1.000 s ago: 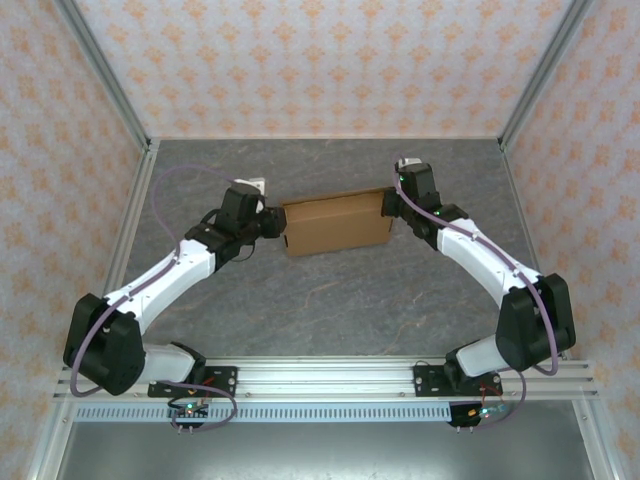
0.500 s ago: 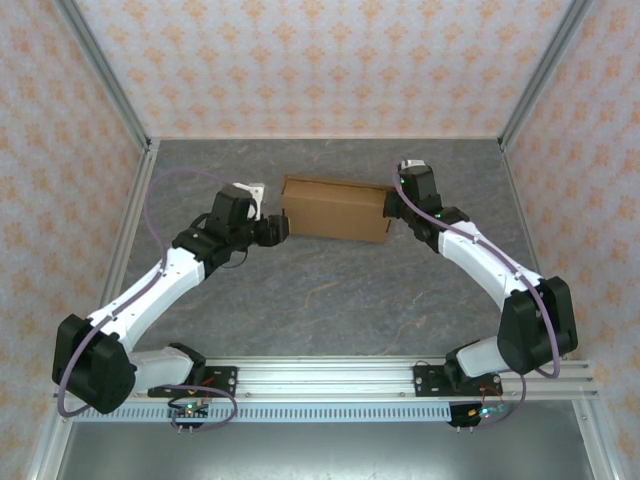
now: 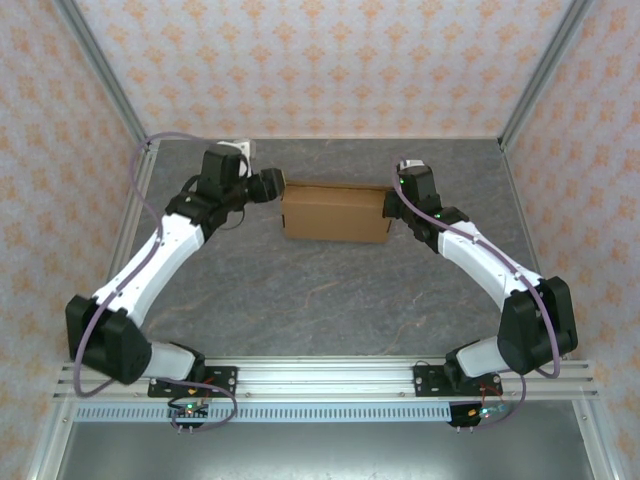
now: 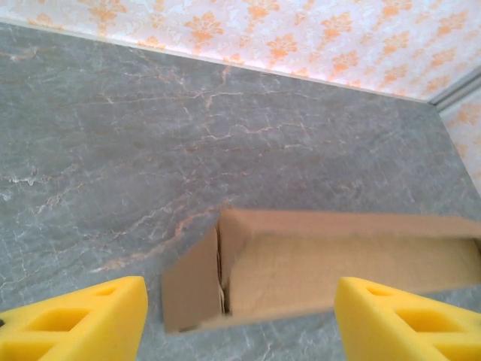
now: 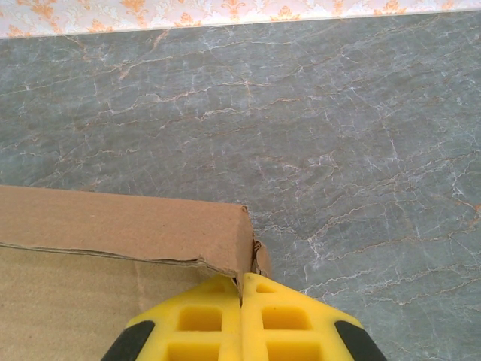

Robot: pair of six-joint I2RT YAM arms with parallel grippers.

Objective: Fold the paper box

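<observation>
Arms (image 3: 160, 250) bent inward | left tool (image 3: 272, 184) spread | right tool (image 3: 389, 207) pinching paper box (image 3: 335, 212)

Matt brown cardboard paper box (image 3: 335, 212); grey veined stone-look table (image 3: 300, 290); smooth yellow plastic fingers (image 4: 75, 320).

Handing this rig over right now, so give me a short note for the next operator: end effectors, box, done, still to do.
Left end effector: open, just off the box's left end, holding nothing.
Right end effector: shut at the right-end corner, pinching cardboard.
Paper box: held up off the table, between the arms.
Done: body folded into a box shape.
To do: left end flap stands ajar; probably press it shut.
</observation>
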